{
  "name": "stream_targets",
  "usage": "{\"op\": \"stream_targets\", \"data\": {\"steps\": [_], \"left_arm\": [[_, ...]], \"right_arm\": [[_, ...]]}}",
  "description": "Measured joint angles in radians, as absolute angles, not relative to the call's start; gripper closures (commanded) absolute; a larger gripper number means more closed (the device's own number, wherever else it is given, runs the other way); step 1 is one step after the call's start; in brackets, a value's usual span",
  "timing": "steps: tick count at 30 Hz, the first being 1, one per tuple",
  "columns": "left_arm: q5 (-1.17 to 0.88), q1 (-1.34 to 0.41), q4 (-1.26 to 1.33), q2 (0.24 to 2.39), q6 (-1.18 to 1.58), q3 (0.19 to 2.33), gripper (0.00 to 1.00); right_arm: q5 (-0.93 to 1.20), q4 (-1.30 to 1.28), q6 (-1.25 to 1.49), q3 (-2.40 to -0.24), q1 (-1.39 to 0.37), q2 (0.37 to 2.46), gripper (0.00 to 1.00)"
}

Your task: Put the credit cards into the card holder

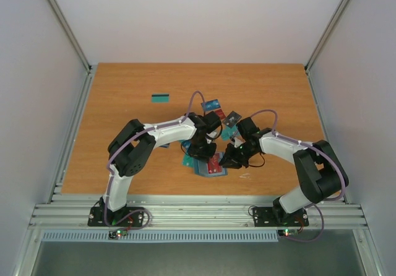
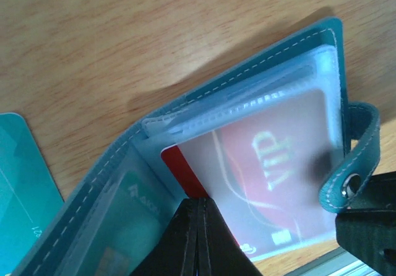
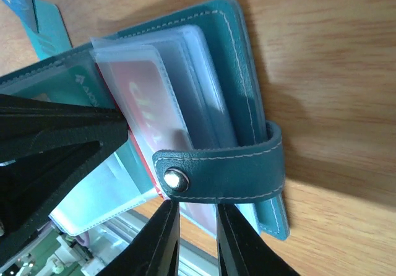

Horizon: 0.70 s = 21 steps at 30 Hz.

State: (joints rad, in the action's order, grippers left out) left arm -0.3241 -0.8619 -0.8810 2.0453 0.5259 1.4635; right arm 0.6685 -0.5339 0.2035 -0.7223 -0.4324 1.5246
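Observation:
The card holder (image 1: 212,165) lies open on the table between both arms, teal outside (image 2: 247,72) with clear sleeves. A red credit card marked VIP (image 2: 278,164) sits partly inside one sleeve, its corner sticking out. A teal card (image 2: 133,208) fills the other side. My left gripper (image 2: 199,203) is shut, jaws touching, tips against the red card's edge. In the right wrist view the holder (image 3: 238,72) shows its snap strap (image 3: 223,171). My right gripper (image 3: 197,207) stands slightly open just below that strap. Loose cards lie behind the arms (image 1: 213,107), and one striped teal card (image 1: 161,98) lies apart.
A loose teal card (image 2: 21,183) lies left of the holder. The metal rail (image 1: 198,209) runs along the table's near edge, close to the holder. A small pale scrap (image 1: 245,176) lies on the wood. Grey walls (image 1: 37,103) flank the table.

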Motion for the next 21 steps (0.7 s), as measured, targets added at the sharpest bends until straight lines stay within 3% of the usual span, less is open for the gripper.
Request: {"op": "stream_targets", "data": {"steps": [21], "left_arm": [[-0.376,-0.837,-0.848,2.062,0.498,1.444,1.00]], "right_arm": [[0.652,-0.537,0.193,-0.750,-0.432,1.592,0.73]]}}
